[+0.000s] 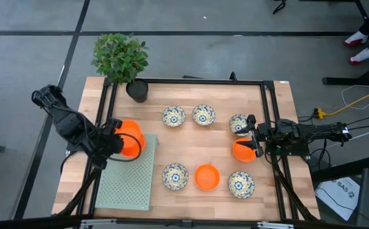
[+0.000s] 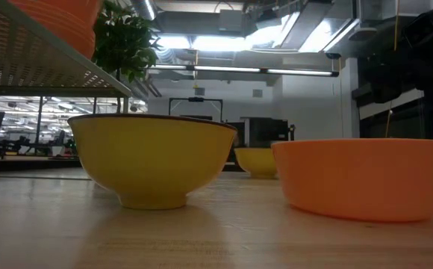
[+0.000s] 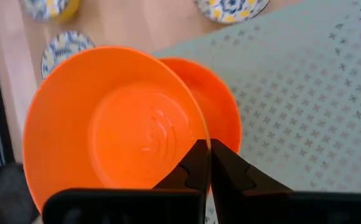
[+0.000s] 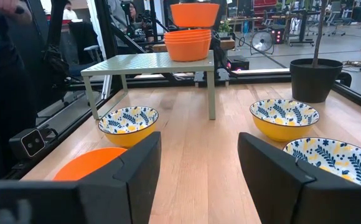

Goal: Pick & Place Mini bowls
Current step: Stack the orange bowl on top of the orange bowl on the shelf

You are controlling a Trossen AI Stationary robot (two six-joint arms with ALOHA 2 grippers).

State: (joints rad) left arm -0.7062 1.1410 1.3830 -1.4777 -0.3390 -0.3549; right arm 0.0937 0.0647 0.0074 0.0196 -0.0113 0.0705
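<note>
The left gripper point(image 3: 204, 165) pinched an orange bowl's point(image 3: 115, 118) rim above the stack point(image 4: 190, 42) on the green rack point(image 1: 128, 181), probably for nesting; across the table, the right gripper point(image 4: 199, 165) gaped empty.

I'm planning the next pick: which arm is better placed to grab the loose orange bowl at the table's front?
Right, probably. The right gripper hovers with jaws open near the orange bowl, while the left gripper is shut on another orange bowl's rim over the perforated shelf.

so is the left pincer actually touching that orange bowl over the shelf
Touching. The left wrist view shows the left pincer shut on the rim of the orange bowl, its fingers pinching the wall with no gap.
</note>
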